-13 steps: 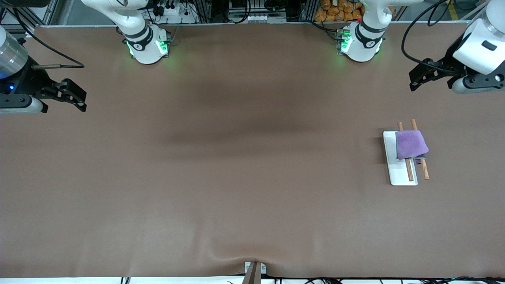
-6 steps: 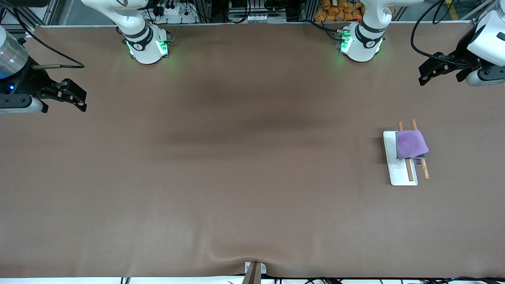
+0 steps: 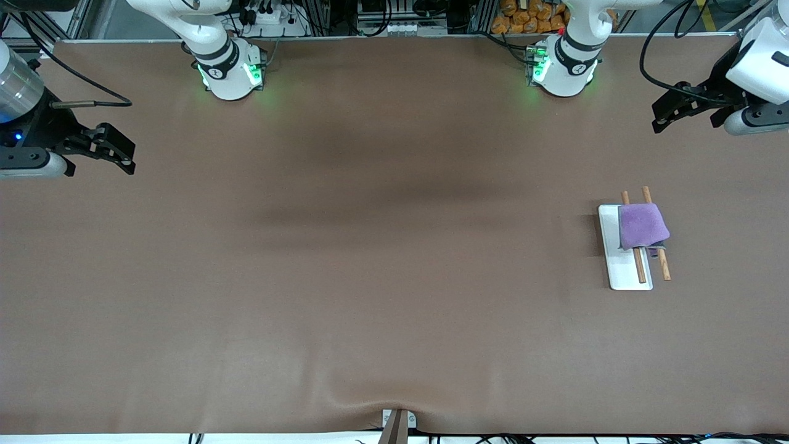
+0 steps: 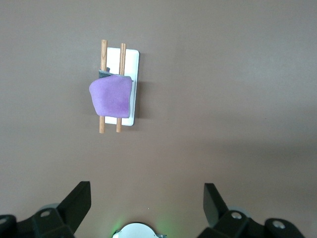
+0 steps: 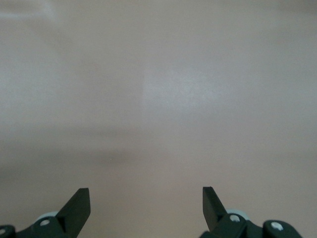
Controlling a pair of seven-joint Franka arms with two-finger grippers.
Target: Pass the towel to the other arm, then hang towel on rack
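The purple towel point(image 3: 642, 226) hangs draped over the two wooden rods of the rack point(image 3: 616, 265), which stands on the table toward the left arm's end. Both also show in the left wrist view, the towel point(image 4: 111, 95) on the rack point(image 4: 134, 64). My left gripper point(image 3: 664, 114) is open and empty, raised high over the table's end by the left arm's base, well away from the rack. My right gripper point(image 3: 120, 151) is open and empty, waiting over the right arm's end of the table.
The brown table mat point(image 3: 382, 259) covers the whole surface. The arm bases point(image 3: 231, 71) stand along the edge farthest from the front camera. A small bracket point(image 3: 397, 422) sits at the nearest edge.
My left gripper has drawn back slightly from the rack, then nearly stopped. The towel, the rack and the right arm have not moved.
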